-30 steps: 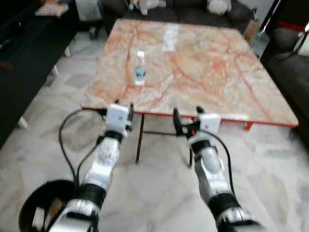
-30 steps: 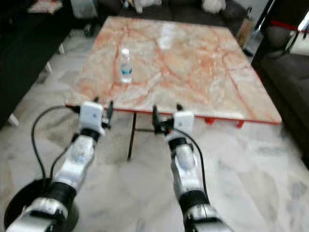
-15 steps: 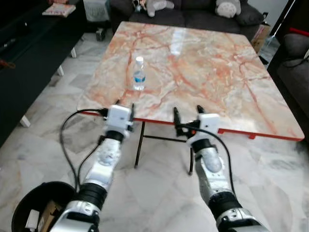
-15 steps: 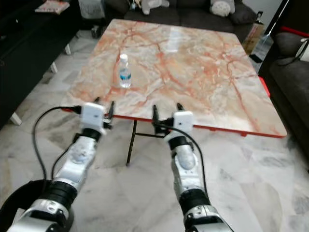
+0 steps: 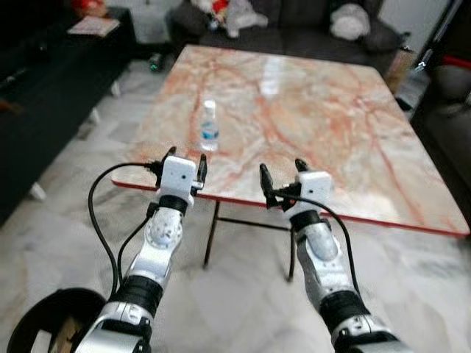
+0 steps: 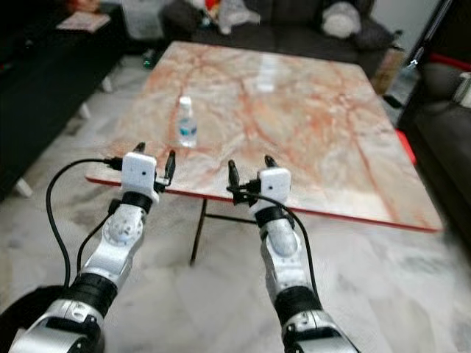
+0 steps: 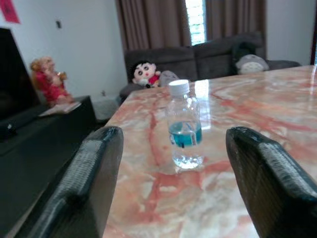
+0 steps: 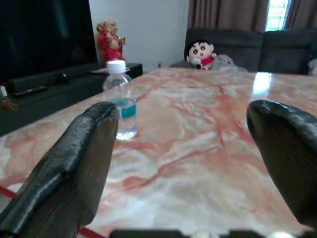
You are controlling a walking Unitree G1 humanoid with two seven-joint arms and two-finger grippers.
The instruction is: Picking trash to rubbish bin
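A small clear plastic bottle with a white cap and blue label stands upright on the pink marble table, near its front left part. My left gripper is open at the table's near edge, just short of the bottle, which stands between its fingers in the left wrist view. My right gripper is open too, over the near edge to the bottle's right; the bottle stands off to one side. The black rubbish bin stands on the floor at my lower left.
A dark sofa with plush toys lines the far side of the table. A black TV cabinet runs along the left. Another dark seat is at the right. Marble floor lies beneath my arms.
The camera has moved closer to the table and both grippers now reach its near edge. The bin now appears closer to the lower left corner. Both grippers stay open.
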